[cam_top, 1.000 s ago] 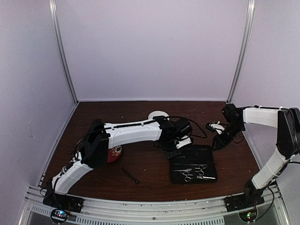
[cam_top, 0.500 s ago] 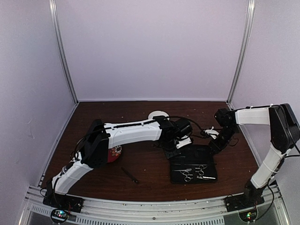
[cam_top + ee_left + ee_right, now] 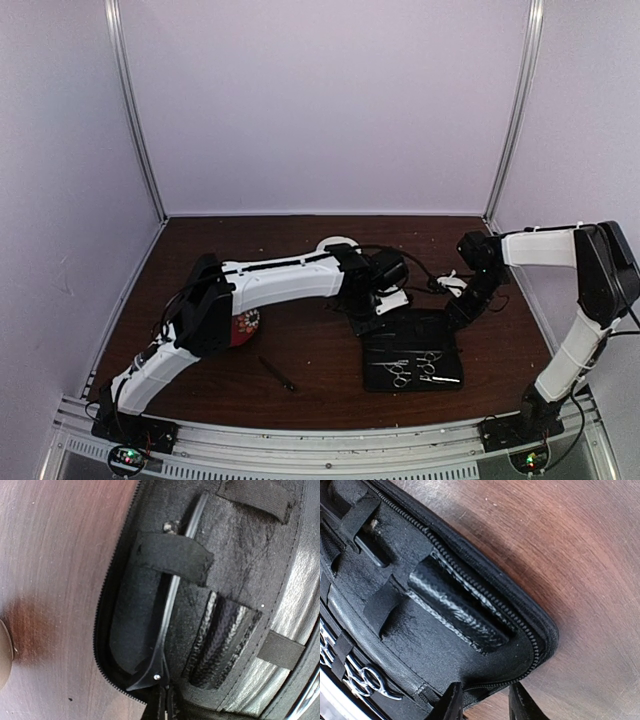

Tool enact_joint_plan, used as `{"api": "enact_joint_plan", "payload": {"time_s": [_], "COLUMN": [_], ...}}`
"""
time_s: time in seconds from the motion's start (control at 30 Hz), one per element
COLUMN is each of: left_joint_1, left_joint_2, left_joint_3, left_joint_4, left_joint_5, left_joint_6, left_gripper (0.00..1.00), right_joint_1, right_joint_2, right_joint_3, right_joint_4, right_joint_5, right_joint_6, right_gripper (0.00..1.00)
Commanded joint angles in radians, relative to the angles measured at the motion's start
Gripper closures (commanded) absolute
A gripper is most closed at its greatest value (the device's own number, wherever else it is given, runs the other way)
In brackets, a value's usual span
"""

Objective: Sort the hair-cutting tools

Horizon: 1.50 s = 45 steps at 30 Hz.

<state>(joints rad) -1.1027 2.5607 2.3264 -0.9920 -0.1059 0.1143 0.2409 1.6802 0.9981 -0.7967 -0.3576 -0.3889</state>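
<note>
At the very tips of the left pincer (image 3: 163,706), whose fingers lie together, runs the zipped rim of the open black case (image 3: 106,630); whether any fabric is caught between them I cannot tell. Just ahead of those tips a thin black clip (image 3: 169,615) lies tucked under an elastic strap (image 3: 172,556) inside the case. The right pincer (image 3: 485,689) stands with its fingers apart, straddling the rim at the case's other far corner, and just ahead of it sits a glossy black sleeve (image 3: 457,609). Farther back from both pincers, on the robot's side, silver scissors (image 3: 399,371) and a second pair (image 3: 431,361) lie side by side in the case. Well off to the left pincer's near left, apart from the case, the thin black stick (image 3: 277,373) lies bare on the brown table (image 3: 250,250). Farther left of that pincer, a red patterned plate (image 3: 246,325) shows partly from under the left arm (image 3: 285,280). Beyond the left pincer, toward the table's back, sits a small white disc (image 3: 335,243).
</note>
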Motion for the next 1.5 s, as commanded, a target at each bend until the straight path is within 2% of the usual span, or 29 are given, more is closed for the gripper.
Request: {"api": "enact_joint_plan", "payload": {"time_s": [0.0,0.17,0.27,0.4,0.63,0.97,1.17,1.47], "left_joint_1": [0.001,0.001,0.001,0.001,0.001,0.001,0.000,0.000], "left_joint_2": [0.017,-0.020,-0.079,-0.110,-0.115,-0.106,-0.048,-0.020], "left_joint_3": [-0.005,-0.018,-0.103,-0.159,-0.174,-0.166,-0.089,-0.051], "left_joint_4": [0.126,0.132,0.163,0.164,0.136,0.095,0.053,0.053], "left_joint_5": [0.087,0.087,0.097,0.069,0.030,0.012,0.037,0.059], "left_joint_6": [0.000,-0.033,-0.044,-0.048,-0.067,-0.106,-0.101,-0.110], "left_gripper": [1.00,1.00,1.00,1.00,1.00,1.00,1.00,1.00], "right_joint_1": [-0.003,-0.068,-0.092,-0.091,-0.045,0.029,0.046,0.066], "right_joint_2": [-0.066,-0.185,-0.212,-0.145,-0.062,0.081,0.095,0.110], "right_joint_3": [0.022,0.025,0.021,0.018,0.023,0.087,0.134,0.166], "right_joint_4": [-0.018,-0.041,-0.019,-0.001,-0.001,-0.019,-0.035,-0.034], "right_joint_5": [-0.034,-0.040,0.058,0.118,0.202,0.134,0.108,0.086], "right_joint_6": [-0.007,-0.021,0.000,0.023,0.074,0.085,0.089,0.102], "right_gripper": [0.68,0.67,0.66,0.67,0.70,0.70,0.70,0.70]}}
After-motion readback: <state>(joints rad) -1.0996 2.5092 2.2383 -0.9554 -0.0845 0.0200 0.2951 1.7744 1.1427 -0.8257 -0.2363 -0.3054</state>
